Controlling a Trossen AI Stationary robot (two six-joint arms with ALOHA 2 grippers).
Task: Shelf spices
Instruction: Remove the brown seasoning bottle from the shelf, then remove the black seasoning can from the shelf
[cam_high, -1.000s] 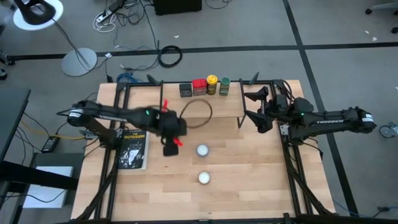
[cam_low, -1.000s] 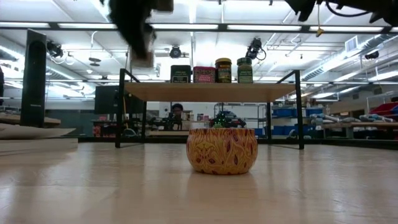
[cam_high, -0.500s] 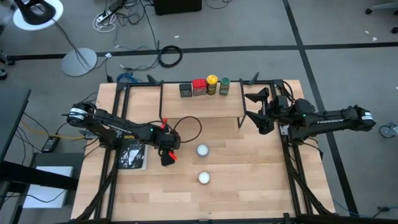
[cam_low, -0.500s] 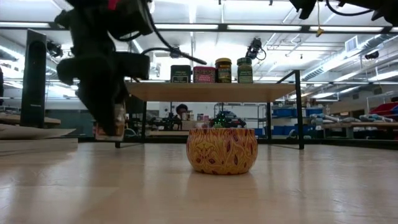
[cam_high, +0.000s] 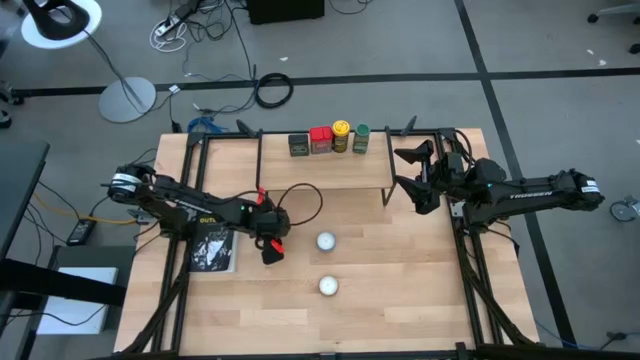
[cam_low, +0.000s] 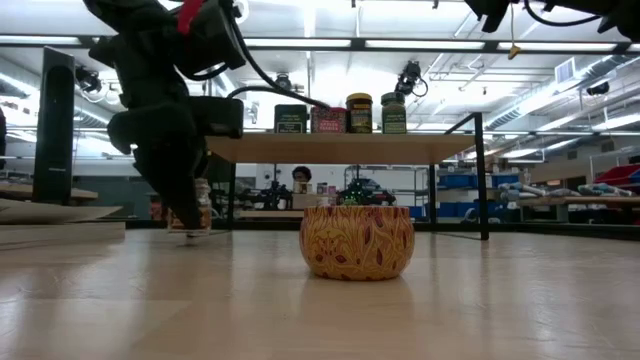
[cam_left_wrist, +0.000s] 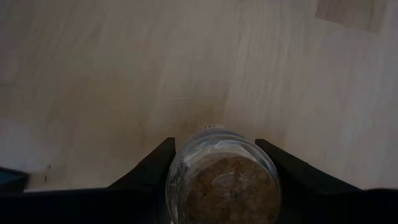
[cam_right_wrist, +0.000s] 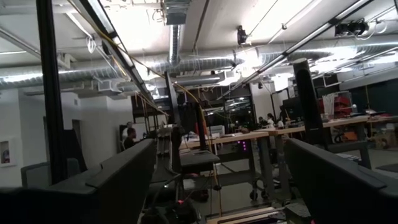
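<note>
We see our left gripper (cam_high: 272, 248) clenched on the tan jar (cam_left_wrist: 222, 179) low over the table (cam_high: 400, 300), beside a book (cam_high: 213, 248) | four spices (cam_high: 330, 139) sit on the shelf (cam_low: 340, 147) | our right gripper (cam_high: 408, 172) waits spread wide, right of the shelf.

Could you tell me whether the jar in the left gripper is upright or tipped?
Upright: the jar stands vertical at the table between the left gripper's fingers.

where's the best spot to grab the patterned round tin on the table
Probably from straight above, fingers across its width just below the lid: the patterned tin is squat with bulging sides and stands upright, apart from the other white-lidded tin, leaving room for fingers.
</note>
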